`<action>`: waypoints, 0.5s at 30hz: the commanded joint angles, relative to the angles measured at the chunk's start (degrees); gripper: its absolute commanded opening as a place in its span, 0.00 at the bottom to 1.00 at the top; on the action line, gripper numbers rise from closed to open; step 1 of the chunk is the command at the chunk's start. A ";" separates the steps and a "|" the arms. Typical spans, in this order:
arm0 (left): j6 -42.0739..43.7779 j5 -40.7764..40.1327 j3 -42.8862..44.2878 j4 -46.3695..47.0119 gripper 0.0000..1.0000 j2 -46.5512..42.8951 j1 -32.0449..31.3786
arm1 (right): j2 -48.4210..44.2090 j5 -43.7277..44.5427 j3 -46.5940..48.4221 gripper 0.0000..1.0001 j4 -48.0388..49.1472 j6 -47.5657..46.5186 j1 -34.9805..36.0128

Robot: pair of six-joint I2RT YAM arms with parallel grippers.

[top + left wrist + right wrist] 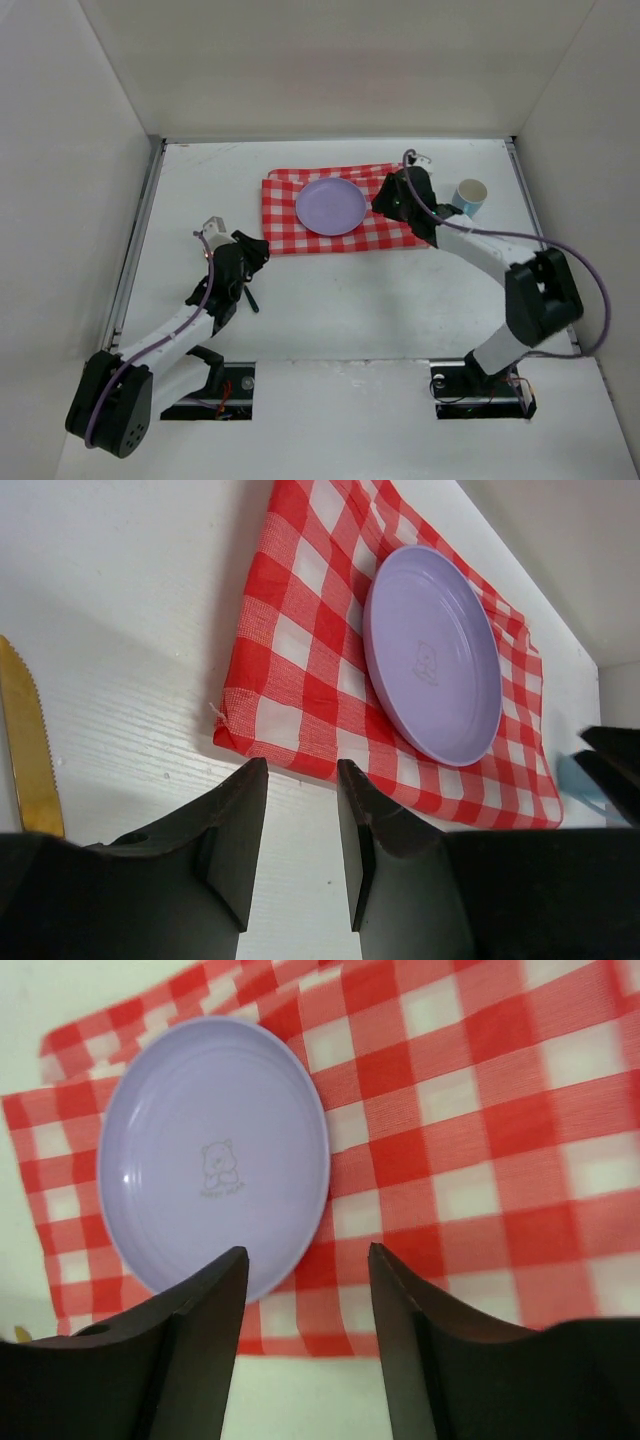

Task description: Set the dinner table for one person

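Note:
The dinner table [330,310] is a white tabletop with metal rails. A red-and-white checked cloth [395,232] lies at its far middle with a lilac plate [331,206] on it. The cloth [300,630] and plate [432,652] also show in the left wrist view. A gold knife [25,745] lies on the table at that view's left edge. My left gripper [300,770] is open and empty just short of the cloth's near left corner. My right gripper [307,1252] is open and empty above the cloth [470,1140], beside the plate's [210,1150] right rim.
A light blue cup [469,196] stands on the bare table just right of the cloth, behind my right arm. White walls enclose the table on three sides. Metal rails [135,240] run along the left and right edges.

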 commanded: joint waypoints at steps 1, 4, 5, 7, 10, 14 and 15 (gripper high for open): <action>-0.08 -0.48 -0.14 3.51 0.32 -0.07 -0.90 | -12.10 5.24 -5.27 0.50 2.49 -3.22 -0.72; -0.08 -0.31 -0.14 3.95 0.32 0.72 -1.25 | -21.51 10.25 -10.55 0.22 1.70 -4.10 -3.97; -0.34 -0.05 0.03 3.77 0.32 0.72 -1.34 | -24.67 12.44 -12.40 0.17 1.18 -4.45 -5.98; -0.43 -0.04 0.03 4.03 0.32 0.11 -1.86 | -28.12 15.79 -14.60 0.14 0.04 -4.72 -8.98; -0.26 -0.57 -0.05 4.12 0.32 -0.07 -2.31 | -30.77 19.05 -17.07 0.22 -2.16 -4.98 -15.04; -0.17 -0.39 -0.14 3.86 0.32 -1.03 -2.39 | -27.62 19.49 -17.16 0.62 -2.25 -8.40 -20.05; -0.08 -0.48 -0.23 4.12 0.32 -1.03 -2.40 | -26.65 19.41 -17.07 0.64 -1.73 -9.02 -20.76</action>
